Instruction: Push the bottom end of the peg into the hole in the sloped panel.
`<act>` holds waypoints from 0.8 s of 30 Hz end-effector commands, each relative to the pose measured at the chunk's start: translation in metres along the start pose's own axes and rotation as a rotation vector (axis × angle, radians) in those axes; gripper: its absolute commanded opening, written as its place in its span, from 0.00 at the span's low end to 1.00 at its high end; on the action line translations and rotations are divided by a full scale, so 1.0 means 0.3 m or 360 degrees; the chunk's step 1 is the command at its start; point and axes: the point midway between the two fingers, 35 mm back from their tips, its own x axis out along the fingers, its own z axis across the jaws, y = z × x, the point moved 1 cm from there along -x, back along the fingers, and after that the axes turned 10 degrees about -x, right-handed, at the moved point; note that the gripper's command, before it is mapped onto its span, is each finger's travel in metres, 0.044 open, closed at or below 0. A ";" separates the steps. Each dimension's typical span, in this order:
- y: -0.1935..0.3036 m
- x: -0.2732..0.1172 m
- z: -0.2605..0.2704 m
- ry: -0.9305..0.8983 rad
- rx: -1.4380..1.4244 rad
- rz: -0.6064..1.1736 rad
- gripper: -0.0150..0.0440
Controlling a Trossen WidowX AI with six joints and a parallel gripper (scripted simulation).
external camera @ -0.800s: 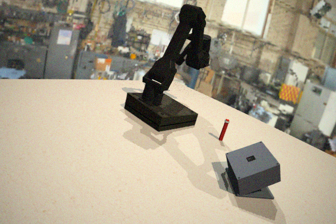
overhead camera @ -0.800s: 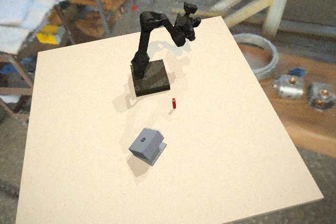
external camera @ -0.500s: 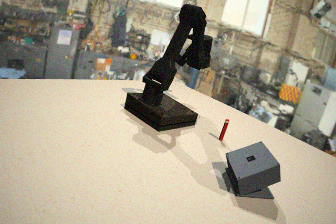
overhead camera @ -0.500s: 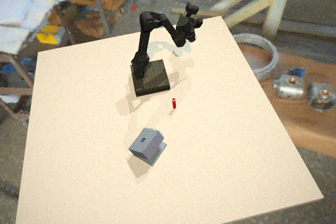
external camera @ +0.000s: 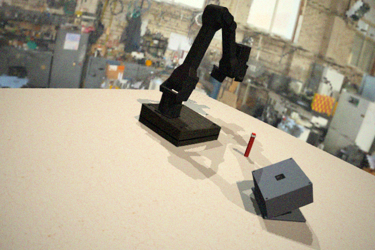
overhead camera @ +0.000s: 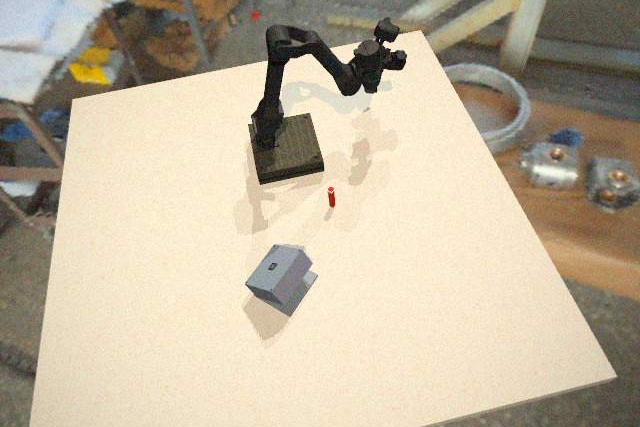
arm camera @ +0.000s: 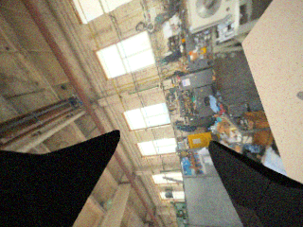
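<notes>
The red peg [overhead camera: 331, 198] [external camera: 249, 146], with a pale band near its top, stands upright on the table between the arm's base and the panel. The grey sloped panel block [overhead camera: 263, 280] [external camera: 269, 187] has one small dark squarish hole [overhead camera: 272, 266] [external camera: 280, 176] in its tilted upper face; the hole is empty. My gripper [arm camera: 163, 139] is open, with nothing between its two black fingers. It is raised high above the table, well away from the peg and the panel. Its fingertips are hard to make out in the top and exterior views. The peg's exact cross-section is too small to tell.
The arm's dark base block [overhead camera: 294, 151] [external camera: 193, 127] sits behind the peg. The pale table top [overhead camera: 155, 205] [external camera: 91, 165] has its far right edge near the raised arm in the top view. The wrist view shows mostly the room, with a table corner [arm camera: 279, 61] at right.
</notes>
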 end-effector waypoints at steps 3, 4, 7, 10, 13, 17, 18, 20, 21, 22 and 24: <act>-0.103 -0.062 0.009 0.0039 -0.0119 -0.0218 1.00; -0.120 -0.075 0.007 0.0051 -0.0136 -0.0253 1.00; -0.167 -0.115 0.002 0.0089 -0.0183 -0.0361 1.00; -0.210 -0.163 -0.001 0.0130 -0.0221 -0.0470 1.00; -0.251 -0.214 -0.006 0.0177 -0.0259 -0.0577 1.00; -0.301 -0.282 -0.015 0.0254 -0.0304 -0.0713 1.00; -0.315 -0.299 -0.018 0.0277 -0.0315 -0.0748 1.00; -0.340 -0.335 -0.024 0.0328 -0.0337 -0.0815 1.00; -0.352 -0.353 -0.027 0.0354 -0.0347 -0.0847 1.00; -0.363 -0.372 -0.031 0.0382 -0.0357 -0.0879 1.00; -0.384 -0.410 -0.038 0.0439 -0.0376 -0.0941 1.00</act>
